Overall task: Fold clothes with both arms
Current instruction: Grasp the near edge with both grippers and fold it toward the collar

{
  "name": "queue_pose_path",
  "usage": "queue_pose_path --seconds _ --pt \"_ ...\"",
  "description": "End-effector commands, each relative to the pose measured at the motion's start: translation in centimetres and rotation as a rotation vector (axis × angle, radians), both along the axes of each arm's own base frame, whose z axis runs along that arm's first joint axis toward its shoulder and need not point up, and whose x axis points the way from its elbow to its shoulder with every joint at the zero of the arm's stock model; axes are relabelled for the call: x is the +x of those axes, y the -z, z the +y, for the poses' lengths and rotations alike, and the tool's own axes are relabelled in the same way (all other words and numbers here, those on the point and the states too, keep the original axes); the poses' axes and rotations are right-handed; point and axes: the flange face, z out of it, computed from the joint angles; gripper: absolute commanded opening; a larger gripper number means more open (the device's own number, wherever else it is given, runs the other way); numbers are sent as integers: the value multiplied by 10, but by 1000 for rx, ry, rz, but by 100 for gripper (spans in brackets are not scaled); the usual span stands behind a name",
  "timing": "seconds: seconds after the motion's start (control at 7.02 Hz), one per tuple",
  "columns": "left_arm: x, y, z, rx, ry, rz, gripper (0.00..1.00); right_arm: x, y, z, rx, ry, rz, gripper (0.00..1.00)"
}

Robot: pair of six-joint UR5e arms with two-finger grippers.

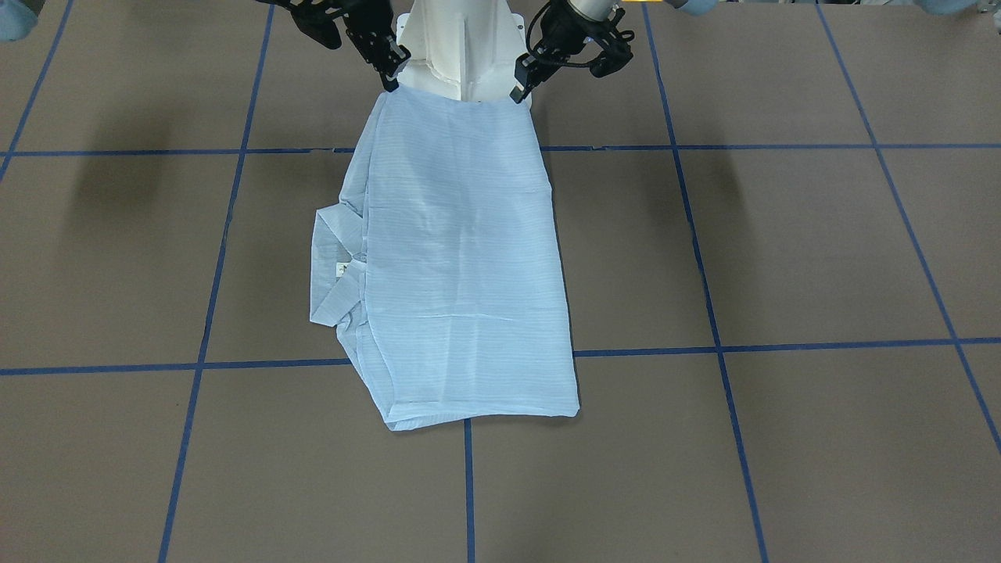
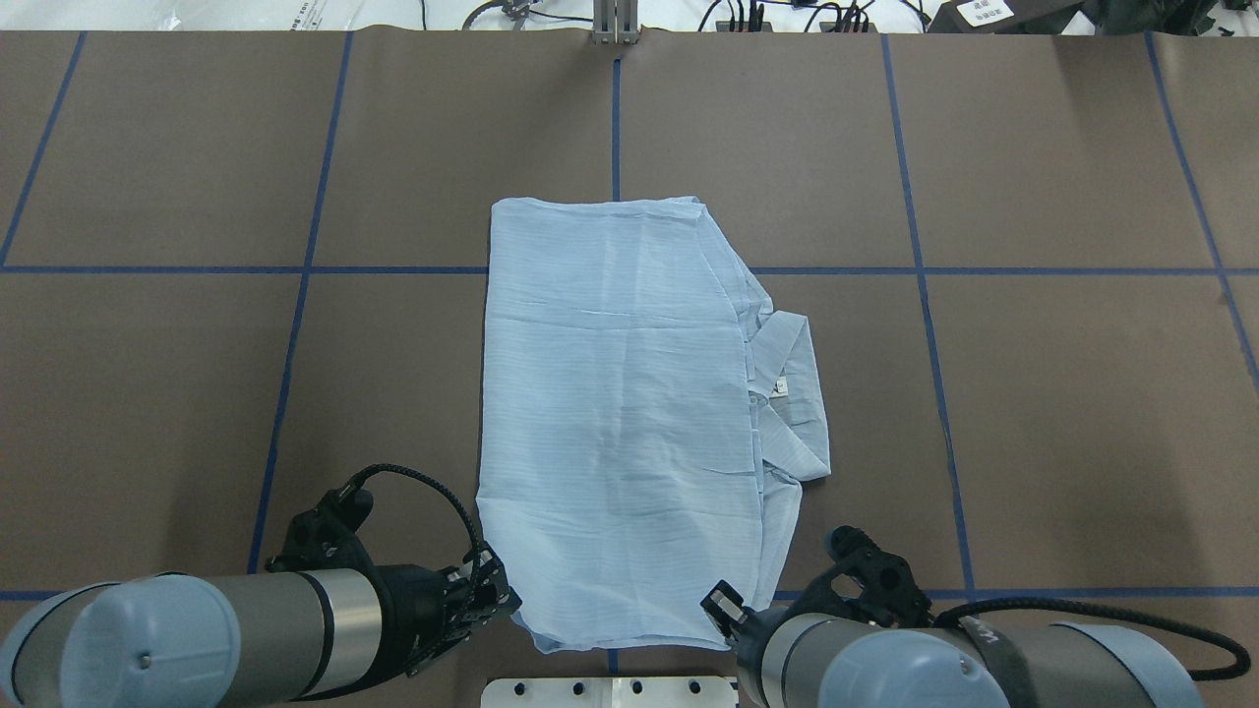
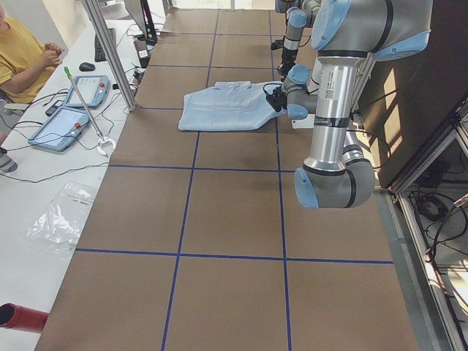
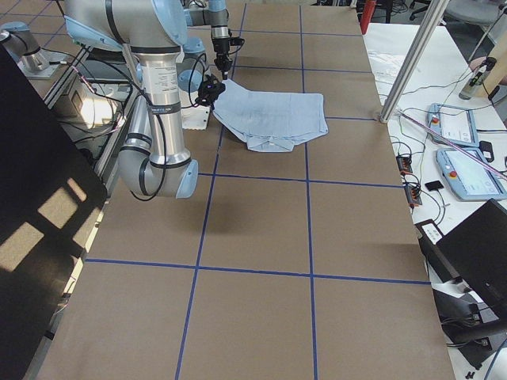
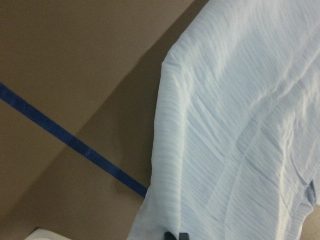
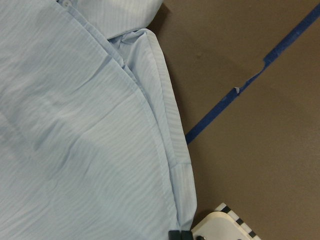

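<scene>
Front camera: one pale-blue striped shirt (image 1: pixel 461 258) is lying folded into a long rectangle mid-tabletop (image 1: pixel 782 250). Two pincers are holding up its near-robot edge. The left pincer (image 1: pixel 518 92) is clamping one corner and the right pincer (image 1: pixel 389 78) the other, both closed on the cloth. That edge is stretching between them in front of the one white pedestal base (image 1: pixel 461 47). One collar (image 1: pixel 328 266) is poking out on the robot's right side, with one small neck label (image 1: pixel 342 270) showing on it.

Overhead: same deal, two arms coming in low, one at each near corner. The far end of the shirt is lying flat, and the shirt is crossing one of the blue tape lines (image 2: pixel 148 267).

Left wrist cam: striped cloth is running down to the black fingertips (image 5: pixel 170 236) at the bottom edge, so that pincer is gripping fabric.

Right wrist cam: a hemmed edge is ending right at the fingertips (image 6: pixel 175 235), so it's gripping too.

Side cams: the shirt is sitting close to the robot, and one person in yellow (image 3: pixel 18 51) is sitting beside the tabletop.
</scene>
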Motion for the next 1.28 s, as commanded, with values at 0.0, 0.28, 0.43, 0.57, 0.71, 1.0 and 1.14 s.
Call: queue_pose_path --seconds 0.0,0.28,0.43,0.57,0.71,1.0,1.14 --pt "-29 28 7 -21 -4 19 0 35 20 -7 -14 -30 9 0" --pt "-55 37 -30 35 51 0 0 50 35 -67 -5 -116 1 0" --pt "-70 45 -78 133 79 -19 0 51 35 -113 39 -116 27 0" --pt "-65 34 -121 163 95 -70 0 46 40 -163 55 -109 44 0" --pt "-60 37 -165 205 129 -101 0 36 37 -210 57 -116 59 0" --pt "-41 16 -240 261 176 -206 0 25 13 -288 86 -121 59 0" --pt "-34 10 -275 270 199 -241 0 6 16 -326 83 -133 85 0"
